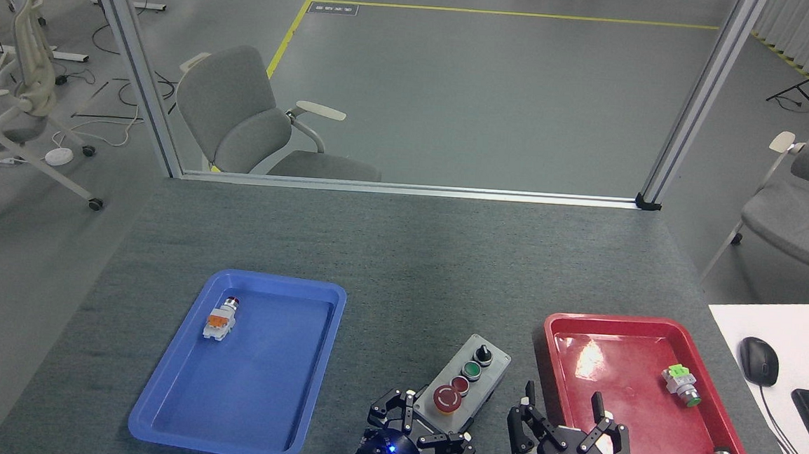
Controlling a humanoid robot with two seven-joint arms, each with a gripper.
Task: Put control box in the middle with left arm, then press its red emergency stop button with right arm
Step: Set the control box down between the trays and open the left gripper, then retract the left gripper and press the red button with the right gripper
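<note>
The table [403, 255] is carrying a blue tray [154, 415] on the left and a red tray [651, 326] on the right. Between them the box [476, 375] is lying tilted, its stop button [447, 398] nearest the robot. The left gripper [420, 435] is clasping the box's near end, fingers closed around it. The right gripper [568, 423] is hovering just beside the box, over the red tray's edge, fingers spread and holding nothing.

A printed brand label on the right gripper's body.
</note>
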